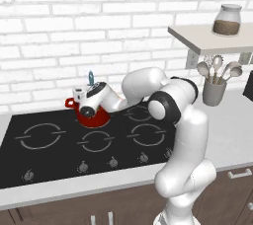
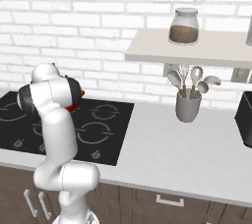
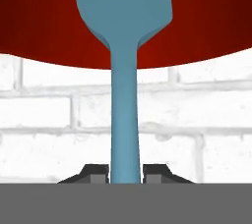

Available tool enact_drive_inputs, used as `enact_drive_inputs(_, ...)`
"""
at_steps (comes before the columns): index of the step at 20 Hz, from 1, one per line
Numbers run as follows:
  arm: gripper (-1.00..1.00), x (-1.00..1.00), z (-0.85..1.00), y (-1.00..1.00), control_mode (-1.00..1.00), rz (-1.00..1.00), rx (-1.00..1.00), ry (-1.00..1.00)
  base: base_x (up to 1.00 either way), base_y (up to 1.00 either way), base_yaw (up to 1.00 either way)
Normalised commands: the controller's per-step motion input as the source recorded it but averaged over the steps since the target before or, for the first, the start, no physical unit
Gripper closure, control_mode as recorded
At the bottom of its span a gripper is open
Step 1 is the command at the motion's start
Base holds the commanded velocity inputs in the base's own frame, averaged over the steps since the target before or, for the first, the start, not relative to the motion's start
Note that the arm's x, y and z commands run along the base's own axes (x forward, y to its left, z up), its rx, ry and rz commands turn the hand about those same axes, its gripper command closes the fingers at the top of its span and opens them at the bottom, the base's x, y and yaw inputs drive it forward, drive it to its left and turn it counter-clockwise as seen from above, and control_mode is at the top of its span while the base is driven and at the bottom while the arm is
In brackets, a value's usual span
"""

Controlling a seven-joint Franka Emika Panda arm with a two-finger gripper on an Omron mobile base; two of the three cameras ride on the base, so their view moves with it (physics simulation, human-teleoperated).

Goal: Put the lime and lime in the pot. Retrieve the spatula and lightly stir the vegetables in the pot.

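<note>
cooktop: one, black, five ring burners, set in pale counter
wall: white brick
pot: one, red, on a rear burner, hand directly over it
spatula: one, blue, blade inside the pot
gripper: jaws narrow, clamped on spatula handle
utensil holder: one, grey, spoons and whisk
jars: two, on shelf

The robot's hand and forearm are covering most of the red pot in the left base view, hiding its inside, so no limes can be made out. In the right base view the arm is blocking all but a sliver of the pot. In the hand view the top edge is cutting off the spatula blade, and the pot's rim is running past both sides.
</note>
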Motion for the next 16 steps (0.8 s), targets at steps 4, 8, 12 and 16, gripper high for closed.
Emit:
enact_drive_inputs(4, 1.00, 0.12, -0.25, 0.00, -1.00, 0.08, 0.00, 0.00, 0.00, 0.00, 0.00)
enact_drive_inputs(8, 1.00, 0.10, -0.25, 0.00, -1.00, 0.07, 0.00, 0.01, 0.00, 0.00, 0.00)
enact_drive_inputs(12, 1.00, 0.06, -0.30, 0.00, -1.00, 0.07, 0.00, 0.01, 0.00, 0.00, 0.00)
enact_drive_inputs(16, 1.00, 0.00, -0.43, 0.00, -1.00, 0.08, 0.00, 0.00, 0.00, 0.00, 0.00)
